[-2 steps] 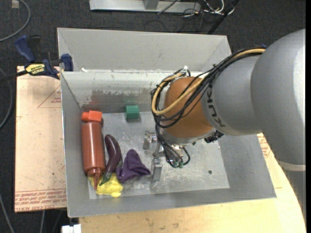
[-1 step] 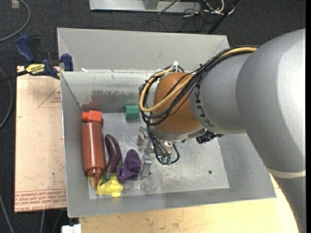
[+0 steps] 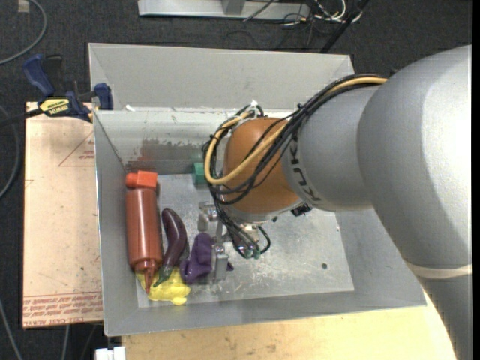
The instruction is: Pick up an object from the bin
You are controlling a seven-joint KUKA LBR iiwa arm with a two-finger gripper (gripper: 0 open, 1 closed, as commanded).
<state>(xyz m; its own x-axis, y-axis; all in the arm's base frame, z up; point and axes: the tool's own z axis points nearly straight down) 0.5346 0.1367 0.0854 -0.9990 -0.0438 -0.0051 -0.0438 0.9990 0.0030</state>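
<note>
Four things near-left in bin (image 3: 330, 276), bottle (image 3: 142, 223), aubergine (image 3: 175, 235), yellow toy (image 3: 169, 289), purple grapes (image 3: 197, 259), jaws just beside them, grip cannot be told.

The orange wrist cover (image 3: 255, 172) hides most of a green thing (image 3: 199, 173), its kind unclear.

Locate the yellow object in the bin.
In the camera view, the yellow object lies near the lower-left corner of the bin, below the brown bottle and purple eggplant, left of the gripper.

arm (image 3: 375, 148) reaching from right; end effector (image 3: 217, 259) lowered
</note>
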